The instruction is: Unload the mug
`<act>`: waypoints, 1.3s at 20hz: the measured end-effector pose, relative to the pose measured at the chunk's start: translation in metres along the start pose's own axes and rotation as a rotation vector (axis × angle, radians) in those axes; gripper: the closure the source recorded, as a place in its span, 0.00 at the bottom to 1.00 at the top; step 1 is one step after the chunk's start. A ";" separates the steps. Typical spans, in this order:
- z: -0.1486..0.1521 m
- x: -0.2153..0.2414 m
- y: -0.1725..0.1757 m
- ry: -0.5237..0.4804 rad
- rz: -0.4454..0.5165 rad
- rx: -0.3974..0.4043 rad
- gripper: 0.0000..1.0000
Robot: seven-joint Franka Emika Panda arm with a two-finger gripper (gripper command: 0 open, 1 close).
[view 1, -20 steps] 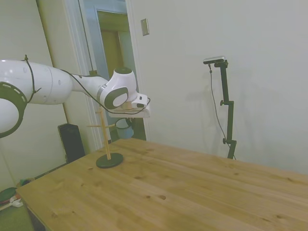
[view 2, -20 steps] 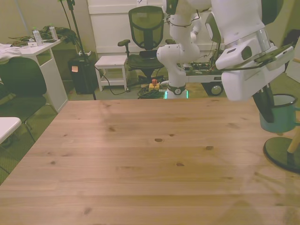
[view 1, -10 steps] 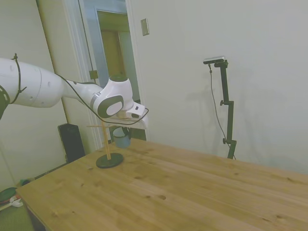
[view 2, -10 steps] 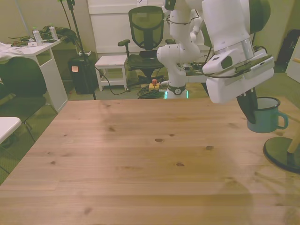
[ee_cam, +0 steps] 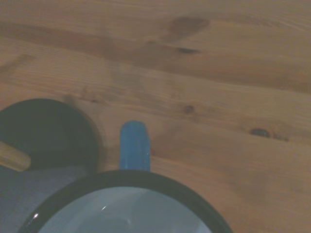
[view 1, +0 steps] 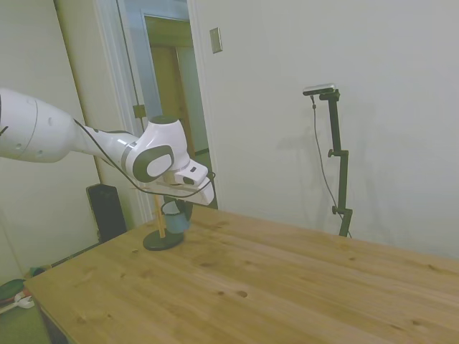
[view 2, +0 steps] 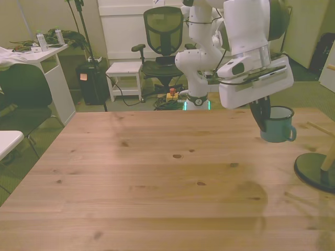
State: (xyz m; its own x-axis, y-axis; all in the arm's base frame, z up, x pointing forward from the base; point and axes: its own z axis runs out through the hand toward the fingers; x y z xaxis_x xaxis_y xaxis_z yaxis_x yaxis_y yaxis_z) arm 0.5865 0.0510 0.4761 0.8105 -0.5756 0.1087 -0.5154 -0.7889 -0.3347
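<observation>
The light-blue mug (view 2: 277,126) hangs upright from my gripper (view 2: 260,116), which is shut on its dark rim. It is low over the table's far right part in the front view; whether it touches the wood I cannot tell. In the side view the mug (view 1: 176,217) sits just under the wrist, beside the wooden peg stand (view 1: 159,228). The wrist view shows the mug's white inside (ee_cam: 129,213) and its blue handle (ee_cam: 134,145) above the boards. The mug is off the pegs.
The peg stand's dark round base (view 2: 316,172) stands at the front view's right edge, close to the mug, with a peg (view 2: 318,129) pointing toward it. It also shows in the wrist view as a dark disc (ee_cam: 46,131). An office chair (view 2: 165,39) stands behind the table.
My gripper has carried the mug down and away from the peg stand, toward the front view's left. The mug now hangs much nearer the tabletop.
</observation>
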 end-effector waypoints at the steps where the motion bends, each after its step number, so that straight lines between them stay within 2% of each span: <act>1: 0.002 0.000 0.001 -0.002 0.019 -0.016 1.00; 6: 0.016 0.006 0.001 -0.067 0.082 -0.093 1.00; 10: 0.024 0.020 0.003 -0.082 0.128 -0.131 1.00; 26: 0.051 0.043 -0.015 -0.121 0.166 -0.197 1.00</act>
State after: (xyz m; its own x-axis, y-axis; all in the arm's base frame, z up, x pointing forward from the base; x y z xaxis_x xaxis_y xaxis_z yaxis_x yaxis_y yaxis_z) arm 0.6432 0.0488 0.4376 0.7319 -0.6797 -0.0484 -0.6782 -0.7196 -0.1488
